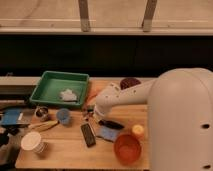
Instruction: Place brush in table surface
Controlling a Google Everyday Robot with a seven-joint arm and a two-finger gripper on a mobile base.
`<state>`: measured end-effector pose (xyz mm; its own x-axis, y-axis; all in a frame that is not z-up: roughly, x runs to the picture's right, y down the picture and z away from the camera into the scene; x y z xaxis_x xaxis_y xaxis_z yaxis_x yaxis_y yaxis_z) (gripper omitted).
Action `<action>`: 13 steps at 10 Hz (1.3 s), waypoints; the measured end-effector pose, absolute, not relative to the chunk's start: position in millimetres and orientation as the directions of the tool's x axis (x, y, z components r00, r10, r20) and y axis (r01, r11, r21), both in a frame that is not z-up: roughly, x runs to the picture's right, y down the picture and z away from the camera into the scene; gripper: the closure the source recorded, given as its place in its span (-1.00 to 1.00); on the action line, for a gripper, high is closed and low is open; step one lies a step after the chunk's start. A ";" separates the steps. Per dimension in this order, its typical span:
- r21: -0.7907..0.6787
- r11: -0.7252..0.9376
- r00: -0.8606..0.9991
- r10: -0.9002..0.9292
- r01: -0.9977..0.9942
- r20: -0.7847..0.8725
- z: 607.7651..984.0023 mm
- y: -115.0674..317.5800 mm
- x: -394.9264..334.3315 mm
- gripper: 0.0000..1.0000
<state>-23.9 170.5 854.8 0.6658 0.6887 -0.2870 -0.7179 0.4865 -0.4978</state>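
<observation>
Low over table surface (65,150), claw (89,114) beside brush (111,124)

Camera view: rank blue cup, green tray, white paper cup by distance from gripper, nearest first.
Gripper sits at table centre-left.
1. Small blue cup, just to its left in the picture.
2. Green plastic tray, behind-left.
3. White paper cup, front-left corner.
</observation>
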 end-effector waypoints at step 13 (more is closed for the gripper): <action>-0.368 0.464 0.551 0.814 -0.806 -0.182 789.3 73.4 35.4 1.00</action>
<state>35.4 73.4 789.3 0.5514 0.8140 -0.1825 -0.8061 0.4636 -0.3678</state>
